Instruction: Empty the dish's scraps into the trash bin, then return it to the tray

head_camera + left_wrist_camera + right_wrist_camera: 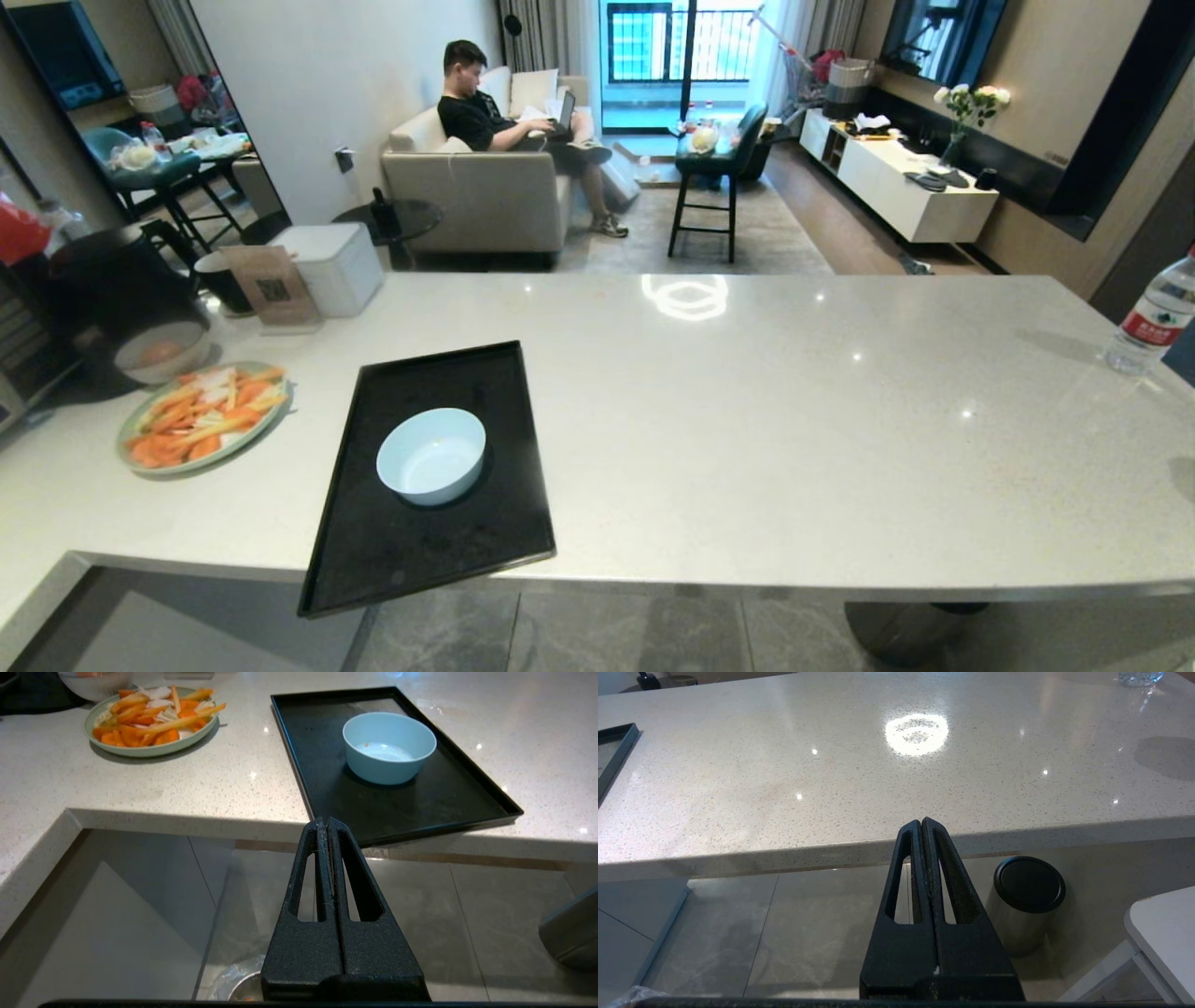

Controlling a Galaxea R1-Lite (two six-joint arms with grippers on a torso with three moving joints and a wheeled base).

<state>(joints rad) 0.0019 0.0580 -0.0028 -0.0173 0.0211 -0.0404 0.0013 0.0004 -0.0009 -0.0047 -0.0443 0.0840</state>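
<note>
The dish [431, 455] stands upright on the black tray [411, 551], whose near corner juts over the counter's front edge. In the left wrist view the dish [388, 746] holds only a pale smear and a tiny orange speck [366, 745]. My left gripper [325, 821] is shut and empty, above and in front of the counter edge, apart from the tray [420, 807]. Under it, the trash bin [240, 989] with its clear bag shows partly, with an orange bit of the scraps [248, 999] inside. My right gripper [921, 822] is shut and empty. Neither arm is in the head view.
A greenish plate of carrot sticks [201, 415] lies left of the tray, with a grey-white bowl [161, 352] and a white box [331, 266] behind it. A water bottle [1153, 317] stands far right. A metal cylinder with a black top [1029, 896] stands on the floor. A person sits on the sofa [485, 117].
</note>
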